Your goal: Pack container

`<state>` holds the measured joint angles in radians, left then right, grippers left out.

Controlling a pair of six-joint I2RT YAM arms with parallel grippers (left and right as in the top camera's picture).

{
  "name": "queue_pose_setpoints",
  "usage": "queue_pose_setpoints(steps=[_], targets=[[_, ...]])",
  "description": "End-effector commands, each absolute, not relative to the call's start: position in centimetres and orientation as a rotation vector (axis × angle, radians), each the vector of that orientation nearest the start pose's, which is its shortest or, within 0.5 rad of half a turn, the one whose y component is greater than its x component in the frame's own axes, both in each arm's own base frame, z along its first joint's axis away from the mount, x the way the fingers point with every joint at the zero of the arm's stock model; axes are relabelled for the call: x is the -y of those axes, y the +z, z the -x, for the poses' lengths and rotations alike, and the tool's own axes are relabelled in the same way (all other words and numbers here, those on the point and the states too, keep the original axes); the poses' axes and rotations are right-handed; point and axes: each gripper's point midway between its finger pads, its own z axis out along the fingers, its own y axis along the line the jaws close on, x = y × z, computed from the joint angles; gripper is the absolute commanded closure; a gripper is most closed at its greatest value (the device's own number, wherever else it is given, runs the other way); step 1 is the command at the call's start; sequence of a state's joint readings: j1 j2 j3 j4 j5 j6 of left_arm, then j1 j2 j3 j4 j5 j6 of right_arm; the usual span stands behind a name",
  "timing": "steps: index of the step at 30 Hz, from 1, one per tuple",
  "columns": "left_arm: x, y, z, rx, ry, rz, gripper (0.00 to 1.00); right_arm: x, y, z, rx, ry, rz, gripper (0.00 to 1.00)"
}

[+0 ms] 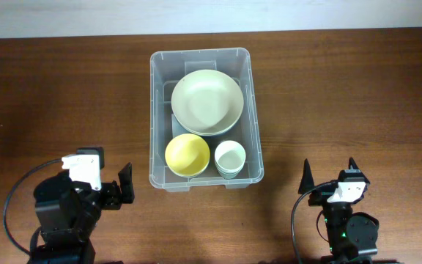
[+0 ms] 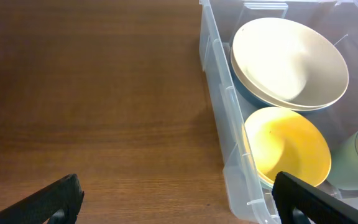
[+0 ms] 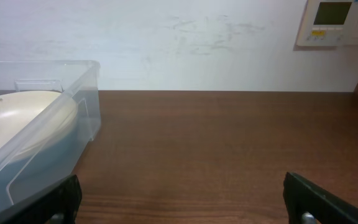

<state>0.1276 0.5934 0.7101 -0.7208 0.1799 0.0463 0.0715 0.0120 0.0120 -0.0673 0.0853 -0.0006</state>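
The clear plastic container (image 1: 154, 117) stands at the middle of the wooden table. Inside it sit a large cream bowl (image 1: 207, 101), a yellow bowl (image 1: 187, 155) and a small pale cup (image 1: 230, 158). My left gripper (image 1: 112, 172) rests open to the container's lower left, with nothing between its fingers. In the left wrist view the container wall (image 2: 219, 106), cream bowl (image 2: 291, 62) and yellow bowl (image 2: 288, 146) lie to the right, and the left gripper (image 2: 179, 208) is open over bare wood. My right gripper (image 1: 329, 172) stands open and empty at the lower right, apart from the container (image 3: 73, 112).
Bare brown table (image 1: 357, 95) lies on both sides of the container. A white wall with a mounted control panel (image 3: 334, 22) rises behind the far table edge in the right wrist view.
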Motion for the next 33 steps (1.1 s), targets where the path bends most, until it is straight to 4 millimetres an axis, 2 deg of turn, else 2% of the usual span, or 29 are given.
queue_pose_setpoints(steps=[1,3,6,10,13,21,29,33], targets=[[-1.0,20.7,-23.2,-2.181,-0.013,-0.008,0.0,-0.2,15.7,-24.6,-1.644,-0.016,-0.007,0.01],[-1.2,20.7,-22.8,-2.167,0.008,-0.001,0.0,-0.2,15.7,-24.6,-1.644,-0.016,-0.007,0.01],[-1.5,19.5,-21.9,-2.152,0.038,0.003,0.0,-0.2,15.7,-24.6,-1.644,-0.016,-0.007,0.01],[-0.7,16.2,-20.8,-2.129,0.035,-0.048,0.0,-0.2,15.7,-24.6,-1.644,-0.016,-0.007,0.01],[0.4,15.0,-21.2,-2.06,0.036,-0.156,0.0,-0.2,15.7,-24.6,-1.644,-0.016,-0.007,0.01],[1.0,14.7,-23.2,-1.842,0.05,-0.193,0.0,-0.2,15.7,-24.6,-1.644,-0.016,-0.007,0.01],[1.0,17.1,-24.6,-1.583,0.157,-0.268,0.0,-0.2,15.7,-24.6,-1.644,-0.016,-0.007,0.01],[1.0,17.1,-24.6,-1.562,0.204,-0.306,0.01,-0.2,15.7,-24.6,-1.644,-0.016,-0.007,0.01]])
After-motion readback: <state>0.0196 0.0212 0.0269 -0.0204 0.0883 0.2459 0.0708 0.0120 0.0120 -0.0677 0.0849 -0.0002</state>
